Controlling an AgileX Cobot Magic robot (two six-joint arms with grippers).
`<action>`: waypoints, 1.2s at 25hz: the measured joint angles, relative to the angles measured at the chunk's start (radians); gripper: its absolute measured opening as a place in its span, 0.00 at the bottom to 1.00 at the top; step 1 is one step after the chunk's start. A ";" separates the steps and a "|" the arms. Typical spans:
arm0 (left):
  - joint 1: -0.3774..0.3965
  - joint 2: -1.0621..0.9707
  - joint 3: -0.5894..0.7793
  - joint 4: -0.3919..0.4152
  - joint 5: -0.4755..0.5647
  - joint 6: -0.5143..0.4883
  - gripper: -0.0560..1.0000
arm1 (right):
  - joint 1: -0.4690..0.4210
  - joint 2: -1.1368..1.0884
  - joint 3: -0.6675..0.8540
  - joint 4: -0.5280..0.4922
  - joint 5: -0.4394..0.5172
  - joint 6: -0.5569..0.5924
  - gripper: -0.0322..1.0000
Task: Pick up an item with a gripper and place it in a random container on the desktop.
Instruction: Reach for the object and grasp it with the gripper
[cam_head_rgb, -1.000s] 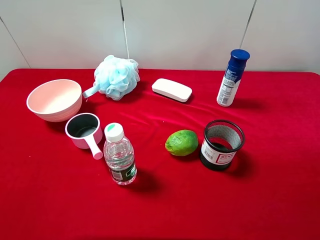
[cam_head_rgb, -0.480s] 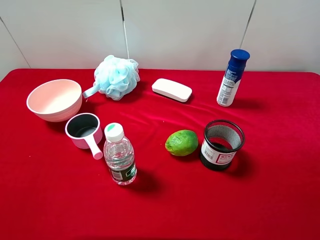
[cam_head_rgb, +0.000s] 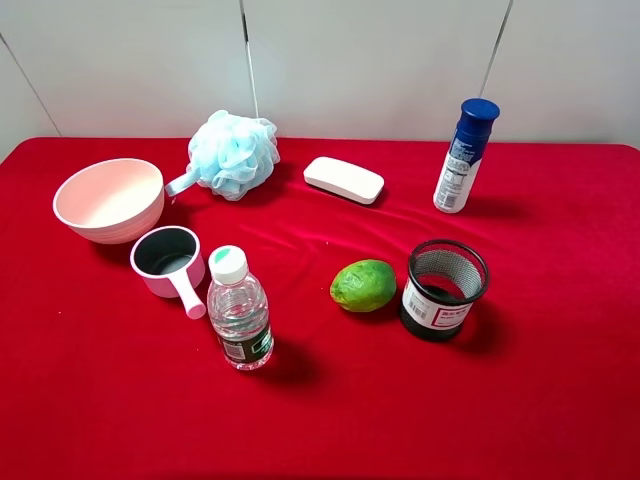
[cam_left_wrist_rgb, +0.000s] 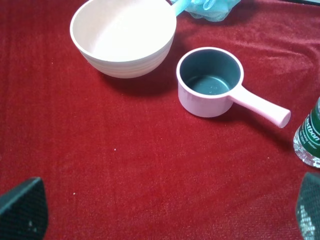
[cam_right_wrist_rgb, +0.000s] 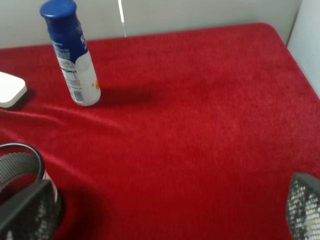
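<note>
The item, a slim white bottle with a dark-blue cap (cam_head_rgb: 463, 158), stands upright at the back right of the red desktop (cam_head_rgb: 560, 380). The black wire-mesh container (cam_head_rgb: 444, 288) stands in front of it, nearer the middle, with nothing in it. In the right wrist view the bottle (cam_right_wrist_rgb: 76, 60) is far ahead and the container's rim (cam_right_wrist_rgb: 17, 155) shows beside one finger. My right gripper (cam_right_wrist_rgb: 165, 210) is open with only cloth between its fingers. My left gripper (cam_left_wrist_rgb: 165, 210) is also open and holds nothing. Neither arm shows in the exterior view.
A pink bowl (cam_head_rgb: 108, 198) and a handled cup (cam_head_rgb: 168, 260) sit at the left, with a clear water bottle (cam_head_rgb: 238, 310) in front of them. A green fruit (cam_head_rgb: 364, 285) lies beside the container. A blue bath puff (cam_head_rgb: 232, 153) and a white box (cam_head_rgb: 344, 179) lie at the back.
</note>
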 joint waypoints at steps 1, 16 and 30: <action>0.000 0.000 0.000 0.000 0.000 0.000 0.99 | 0.000 0.033 -0.020 0.001 0.000 -0.001 0.70; 0.000 0.000 0.000 0.000 0.000 0.000 0.99 | 0.000 0.679 -0.366 0.043 0.091 -0.052 0.70; 0.000 0.000 0.000 0.000 0.000 0.000 0.99 | 0.174 1.239 -0.857 -0.049 0.189 -0.024 0.70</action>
